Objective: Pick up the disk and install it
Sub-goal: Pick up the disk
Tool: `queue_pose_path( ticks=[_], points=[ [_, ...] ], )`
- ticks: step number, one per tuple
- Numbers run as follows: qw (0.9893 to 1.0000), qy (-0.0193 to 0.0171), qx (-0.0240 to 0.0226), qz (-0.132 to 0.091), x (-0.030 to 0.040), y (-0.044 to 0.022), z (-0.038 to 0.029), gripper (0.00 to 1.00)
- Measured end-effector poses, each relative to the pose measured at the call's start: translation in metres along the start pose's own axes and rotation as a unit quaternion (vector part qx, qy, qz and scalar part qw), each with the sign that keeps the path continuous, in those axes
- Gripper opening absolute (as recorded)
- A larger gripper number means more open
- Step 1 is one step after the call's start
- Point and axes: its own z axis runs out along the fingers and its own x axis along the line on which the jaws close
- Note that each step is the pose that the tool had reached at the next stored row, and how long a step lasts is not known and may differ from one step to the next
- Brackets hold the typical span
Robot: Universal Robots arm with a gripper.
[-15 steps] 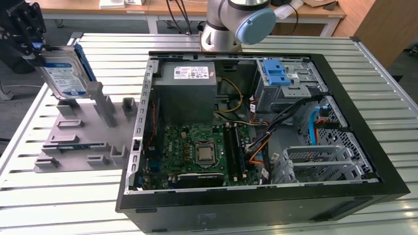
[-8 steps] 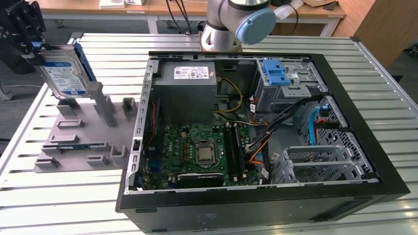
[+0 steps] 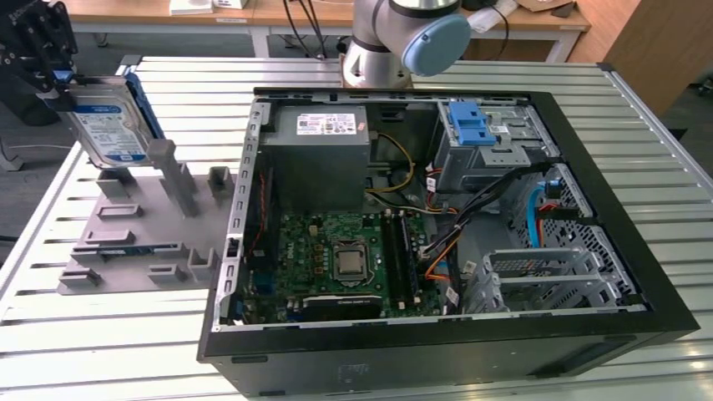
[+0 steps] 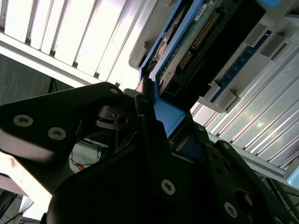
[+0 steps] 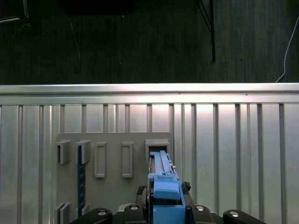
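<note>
Disk (image 3: 106, 125) location: at the exterior view's left, standing on edge with a slight tilt, directly above the grey holding rack (image 3: 134, 234) that rests on the slatted metal tabletop (image 3: 100, 334). My gripper (image 3: 58, 82) is closed on the disk, the jaws bearing on the upper end of the blue carrier frame (image 4: 163, 116) rather than on the labelled face. I judge that this grasp keeps pressure off the label side and off the circuit board (image 4: 196, 42), which the second wrist view shows exposed on the opposite face. The first wrist view looks down along the frame edge to an open slot (image 5: 158, 145) in the rack, so the disk is in line with that slot; I cannot tell whether its lower edge is clear of it. The rack stores parts on edge, which presents a narrow top edge to a grasp from above. The computer case (image 3: 446, 344) lies just beside the rack with its open side up, giving access from above. The metal drive bay (image 3: 496, 154), carrying a blue latch piece (image 3: 473, 125), sits well apart from the disk. Installation is not yet done.
</note>
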Motion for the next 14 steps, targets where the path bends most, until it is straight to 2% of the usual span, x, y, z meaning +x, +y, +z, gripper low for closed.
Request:
queue_pose_path(
  ticks=[14],
  points=[
    [1.0, 0.0, 0.0, 0.0, 0.0, 0.0, -0.0013, 0.36]
  ],
)
